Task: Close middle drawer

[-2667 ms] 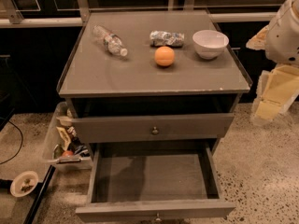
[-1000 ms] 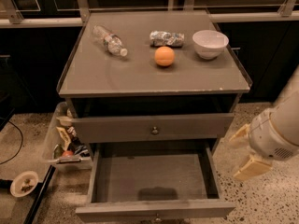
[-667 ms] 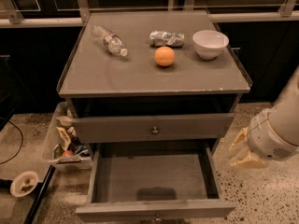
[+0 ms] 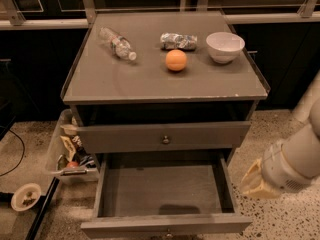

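Observation:
The middle drawer is pulled far out of the grey-brown cabinet. Its inside is empty and its flat front sits at the bottom edge of the camera view, with the small knob barely showing. Above it, the top drawer front with its round knob stands slightly out. My gripper, cream coloured on a pale arm, hangs low at the right. It is just outside the open drawer's right side wall and apart from it. The lowest drawer is hidden.
On the cabinet top lie a plastic bottle, a crushed can, an orange and a white bowl. A clear bin of clutter stands on the floor at the left. A cable and a round object lie further left.
My arm has come down from beside the cabinet top to about the drawer's height at its right side. In the last second it shifted slightly. The drawer has not moved.

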`<state>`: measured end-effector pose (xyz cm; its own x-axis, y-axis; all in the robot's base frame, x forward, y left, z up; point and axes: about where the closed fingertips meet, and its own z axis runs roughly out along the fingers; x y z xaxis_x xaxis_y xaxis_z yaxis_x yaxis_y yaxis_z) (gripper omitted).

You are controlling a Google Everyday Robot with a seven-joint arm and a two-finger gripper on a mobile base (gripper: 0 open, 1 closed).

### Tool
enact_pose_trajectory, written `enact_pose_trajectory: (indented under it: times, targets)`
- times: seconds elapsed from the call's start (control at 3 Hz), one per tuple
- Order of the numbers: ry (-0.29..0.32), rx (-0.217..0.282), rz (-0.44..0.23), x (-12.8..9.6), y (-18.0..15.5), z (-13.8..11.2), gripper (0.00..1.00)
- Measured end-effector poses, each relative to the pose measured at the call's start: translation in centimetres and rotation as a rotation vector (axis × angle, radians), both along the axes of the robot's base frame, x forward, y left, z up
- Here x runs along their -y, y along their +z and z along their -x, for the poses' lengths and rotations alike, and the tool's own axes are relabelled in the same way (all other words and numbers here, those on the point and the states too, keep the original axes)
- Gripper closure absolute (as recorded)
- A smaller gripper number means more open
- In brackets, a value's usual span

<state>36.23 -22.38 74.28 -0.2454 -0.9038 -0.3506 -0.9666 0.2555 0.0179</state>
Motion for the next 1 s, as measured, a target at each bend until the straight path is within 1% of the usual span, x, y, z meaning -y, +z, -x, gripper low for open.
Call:
enact_pose_trajectory:
  times: [0.33, 0.67, 1.0]
  targets:
    - [-0.021, -0.048, -0.091, 0.2, -9.0, 2.7, 1.0]
    - [-0.004, -0.007, -0.158, 0.3, -15.2, 2.7, 1.0]
    - [0.018, -0.01, -0.171, 0.3, -20.2, 1.9, 1.0]
